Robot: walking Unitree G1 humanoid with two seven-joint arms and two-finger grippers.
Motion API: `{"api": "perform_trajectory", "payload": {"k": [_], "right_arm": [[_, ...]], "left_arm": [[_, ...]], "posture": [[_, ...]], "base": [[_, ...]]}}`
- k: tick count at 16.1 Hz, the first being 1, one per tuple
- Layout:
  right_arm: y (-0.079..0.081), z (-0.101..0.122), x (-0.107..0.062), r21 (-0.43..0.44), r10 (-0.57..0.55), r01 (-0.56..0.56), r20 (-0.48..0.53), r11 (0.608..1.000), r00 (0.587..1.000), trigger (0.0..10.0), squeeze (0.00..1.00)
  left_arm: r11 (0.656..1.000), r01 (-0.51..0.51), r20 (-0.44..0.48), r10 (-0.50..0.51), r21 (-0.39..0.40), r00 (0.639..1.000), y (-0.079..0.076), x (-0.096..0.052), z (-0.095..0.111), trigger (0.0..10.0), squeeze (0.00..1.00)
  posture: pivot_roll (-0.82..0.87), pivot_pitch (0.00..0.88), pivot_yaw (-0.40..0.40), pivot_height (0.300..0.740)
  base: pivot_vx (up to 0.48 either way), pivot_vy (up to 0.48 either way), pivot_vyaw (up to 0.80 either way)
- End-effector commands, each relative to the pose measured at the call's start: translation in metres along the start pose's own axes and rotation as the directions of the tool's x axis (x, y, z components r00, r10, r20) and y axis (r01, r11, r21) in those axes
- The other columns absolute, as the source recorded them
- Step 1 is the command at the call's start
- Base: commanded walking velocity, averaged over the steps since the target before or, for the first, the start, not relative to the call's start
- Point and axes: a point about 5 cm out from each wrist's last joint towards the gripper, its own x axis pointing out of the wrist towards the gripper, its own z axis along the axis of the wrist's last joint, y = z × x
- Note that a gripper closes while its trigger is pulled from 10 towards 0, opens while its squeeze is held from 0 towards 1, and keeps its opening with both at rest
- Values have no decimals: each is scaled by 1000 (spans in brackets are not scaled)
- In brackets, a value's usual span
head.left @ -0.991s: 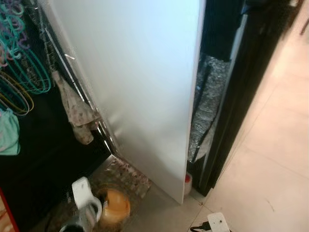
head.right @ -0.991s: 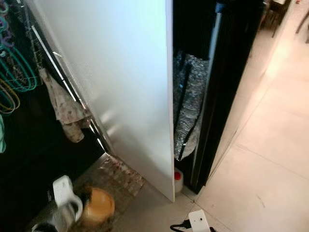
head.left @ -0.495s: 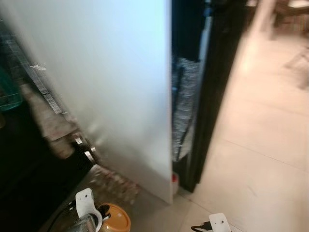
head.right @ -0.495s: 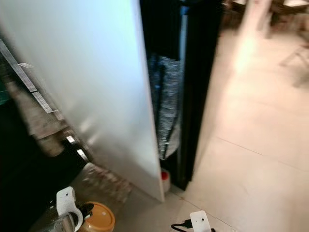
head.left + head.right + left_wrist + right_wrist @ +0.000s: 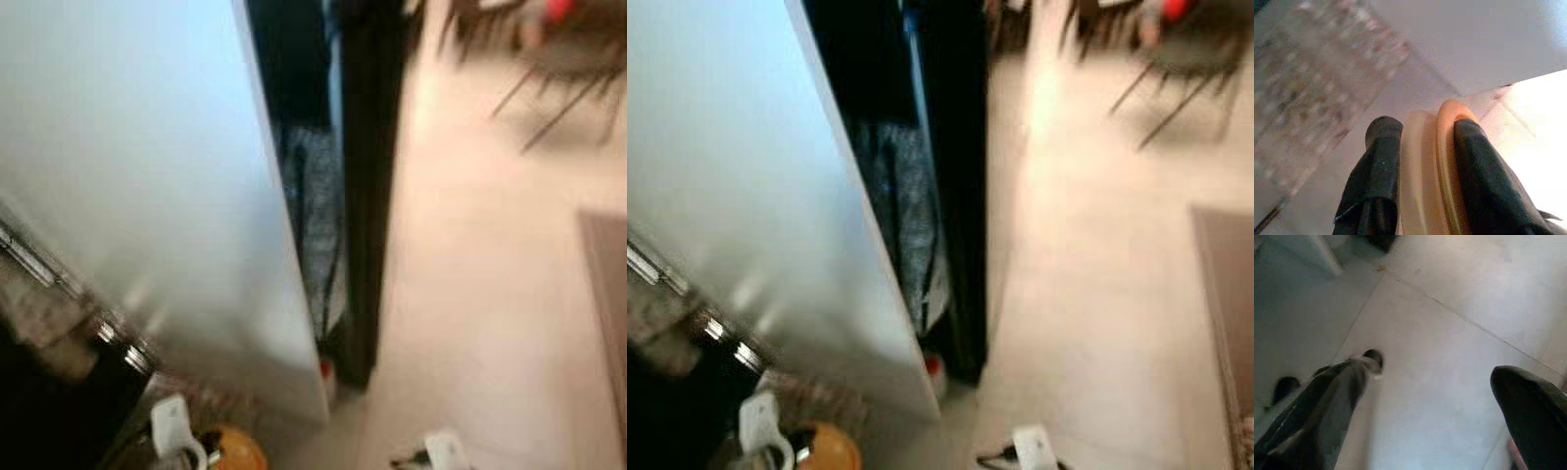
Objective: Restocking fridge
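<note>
The left claw [image 5: 1420, 161] is clamped on an orange-lidded jar [image 5: 1437, 166], one black finger [image 5: 1378, 171] on each side of it, and it carries the jar low at the robot's left, where the lid [image 5: 235, 452] shows at the foot of the head view. The right claw [image 5: 1435, 396] hangs spread wide over bare floor [image 5: 1449, 333], holding nothing. Beyond them the whole view has swung to the right within the last second: the hangers that stood on the left are gone from sight, the white fridge door [image 5: 127, 166] has slid leftward, and open floor with chair legs [image 5: 549, 88] now fills the right. The picture is smeared, so I take it the robot is turning while it walks, jar in hand, rounding the door's edge towards the open floor on the right. Nothing is shelved yet
</note>
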Motion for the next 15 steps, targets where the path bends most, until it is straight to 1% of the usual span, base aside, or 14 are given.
{"api": "perform_trajectory", "payload": {"k": [1,2,3,4,5,6,7,8,9,10,11,13,14,15], "right_arm": [[7,-9,-2,-5,19,-19,-25,1000,1000,10000,0],[7,-9,-2,3,12,-12,-17,1000,1000,10000,0],[7,-10,-2,32,0,0,-13,999,1000,10000,0],[7,-13,-4,211,-50,49,-1,976,999,10000,0],[6,-14,-5,270,-89,85,3,959,996,10000,0],[4,-16,-6,360,-152,140,7,922,988,10000,0],[-1,-15,-8,452,-232,205,4,868,973,10000,0],[-26,1,-5,489,-322,259,49,833,945,10000,0],[-65,17,-8,518,-436,320,116,793,893,10000,0],[-86,42,-14,517,-505,326,254,792,825,10000,0],[-89,54,-17,515,-516,312,316,798,796,10000,0],[-90,82,-23,535,-507,236,441,811,741,10000,0],[-89,94,-27,534,-495,201,491,821,717,10000,0],[-89,110,-33,529,-484,163,554,833,677,10000,0]], "left_arm": [[999,-36,-13,37,21,999,14,-3,-4,10000,0],[999,-40,-15,40,18,999,15,-3,-6,10000,0],[999,-44,-18,44,18,999,16,-3,-7,10000,0],[998,-55,-18,55,10,998,19,-4,-8,10000,0],[998,-63,-18,63,8,998,22,-5,-9,10000,0],[997,-70,-22,71,10,997,24,-5,-11,10000,0],[997,-77,-26,77,10,997,27,-6,-12,10000,0],[997,-80,-27,80,8,996,28,-7,-13,10000,0],[996,-84,-28,84,8,996,30,-7,-14,10000,0],[996,-88,-30,88,6,996,30,-7,-14,10000,0],[996,-89,-31,89,6,996,30,-7,-15,10000,0],[996,-89,-31,89,2,996,30,-7,-15,10000,0],[996,-94,-31,94,-12,995,29,-7,-14,10000,0],[994,-99,-26,98,-39,995,29,-7,-13,10000,0]], "posture": [[-79,0,129,740],[-84,0,125,740],[-83,0,121,740],[-82,0,119,740],[-97,0,120,740],[-99,0,120,740],[-109,0,123,740],[-112,0,123,740],[-127,0,128,740],[-132,0,130,740],[-139,0,129,740],[-140,0,126,740],[-139,0,126,740],[-142,0,129,740]], "base": [[0,0,0],[0,0,0],[0,0,0],[0,0,0],[0,0,0],[0,0,0],[0,0,0],[0,0,0],[0,0,0],[0,0,0],[0,0,0],[0,0,0],[0,0,0],[0,0,0]]}}
